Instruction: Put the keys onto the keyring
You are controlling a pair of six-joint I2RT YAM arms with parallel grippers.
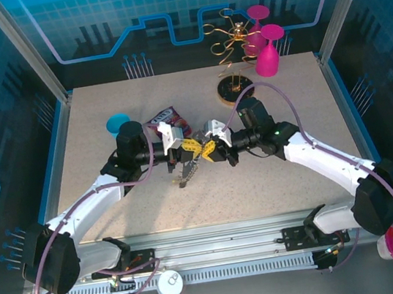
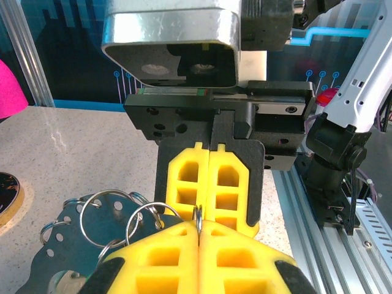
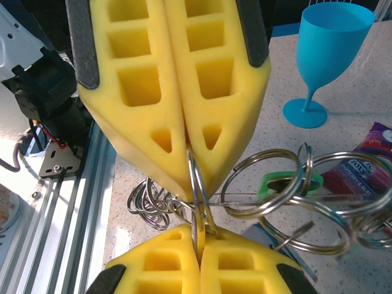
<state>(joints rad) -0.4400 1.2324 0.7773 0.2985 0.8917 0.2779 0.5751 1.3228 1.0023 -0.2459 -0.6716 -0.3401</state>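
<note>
Your two arms meet over the middle of the tabletop (image 1: 116, 203), with the left gripper (image 1: 191, 146) and the right gripper (image 1: 208, 150) tip to tip. From the left wrist, your left gripper's yellow fingers (image 2: 159, 257) are pressed together, with a thin silver split ring (image 3: 195, 184) standing up out of the seam. The right gripper's fingers are just above, also closed flat against each other. The right wrist view shows that same ring running from one closed pair of tips into the other, so both grippers are clamped on it.

The keys (image 1: 184, 175) hang in a bunch just below the meeting point, raised off the tabletop. Up close you get a tangle of larger silver rings (image 3: 288, 196) to the right of the clamped one, and a green key head (image 3: 288, 184) shows through them. A thin wire (image 3: 245, 197) runs level across the tangle, but you cannot tell whether it is the keyring's loop.

A snack packet (image 1: 163, 119) lies just behind the left gripper, with a blue goblet (image 1: 117, 122) to its left. The gold wire stand (image 1: 230, 53) and pink goblets (image 1: 265, 52) sit at the far edge, well apart from the grippers.
</note>
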